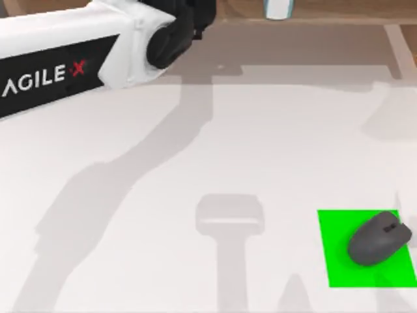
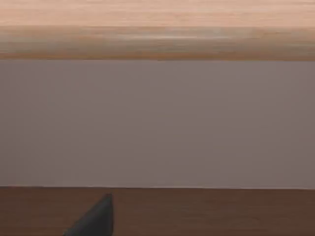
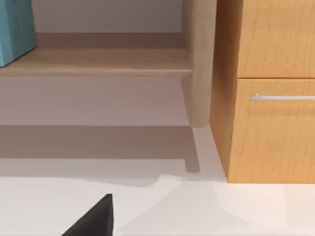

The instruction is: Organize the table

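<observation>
The table [image 1: 195,195] is seen from above as a very wide, smooth, plain white top that takes up nearly the whole top view, crossed by soft grey shadows. Along its far edge a light-brown wooden shelf frame [image 3: 202,64] is seen, with a rounded upright post, a low shelf board and, beside it, a wooden cabinet front with a metal drawer handle [image 3: 283,97]. A bright green rectangle [image 1: 365,251] lies flat on the white top near the right front corner, and a dark grey computer mouse [image 1: 380,238] rests on its right part. A pale blue object [image 1: 277,9] stands on the shelf at the far edge. The left arm [image 1: 78,59], white with white lettering on a black band, is reached across the far left of the table toward the shelf. Whether either hand is wide, narrow or holding anything cannot be told.
</observation>
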Controlling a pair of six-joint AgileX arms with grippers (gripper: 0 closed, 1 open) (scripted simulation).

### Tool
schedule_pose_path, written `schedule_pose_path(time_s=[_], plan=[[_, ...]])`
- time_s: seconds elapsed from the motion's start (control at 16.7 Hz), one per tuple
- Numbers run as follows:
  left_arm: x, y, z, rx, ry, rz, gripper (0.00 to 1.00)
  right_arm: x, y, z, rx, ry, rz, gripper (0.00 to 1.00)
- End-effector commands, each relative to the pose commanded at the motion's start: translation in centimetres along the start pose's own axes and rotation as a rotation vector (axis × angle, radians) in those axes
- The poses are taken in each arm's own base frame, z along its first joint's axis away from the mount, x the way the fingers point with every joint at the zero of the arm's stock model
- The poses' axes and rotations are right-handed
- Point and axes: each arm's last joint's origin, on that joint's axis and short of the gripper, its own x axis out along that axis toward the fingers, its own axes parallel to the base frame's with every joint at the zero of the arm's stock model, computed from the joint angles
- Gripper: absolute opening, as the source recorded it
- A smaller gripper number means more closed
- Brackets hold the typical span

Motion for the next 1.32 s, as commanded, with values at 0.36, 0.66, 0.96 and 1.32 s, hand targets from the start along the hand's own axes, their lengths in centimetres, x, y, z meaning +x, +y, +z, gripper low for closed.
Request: schedule_pose_path(time_s=[0.36, 0.66, 0.96, 1.32], plan=[[2.4, -9.3, -6.8, -0.003, -0.005, -0.005, 1.00, 0.0, 0.0, 0.0, 0.000, 0.000, 0.000, 1.00], [2.5, -12.4, -9.7, -0.007, -0.009, -0.008, 1.00, 0.0, 0.0, 0.0, 0.000, 0.000, 0.000, 1.00], [2.6, -12.3, -9.8, -0.005, -0.007, -0.005, 1.00, 0.0, 0.0, 0.0, 0.000, 0.000, 0.000, 1.00], [4.1, -12.5, -9.7, -0.008, -0.010, -0.008, 1.00, 0.0, 0.0, 0.0, 0.000, 0.000, 0.000, 1.00]])
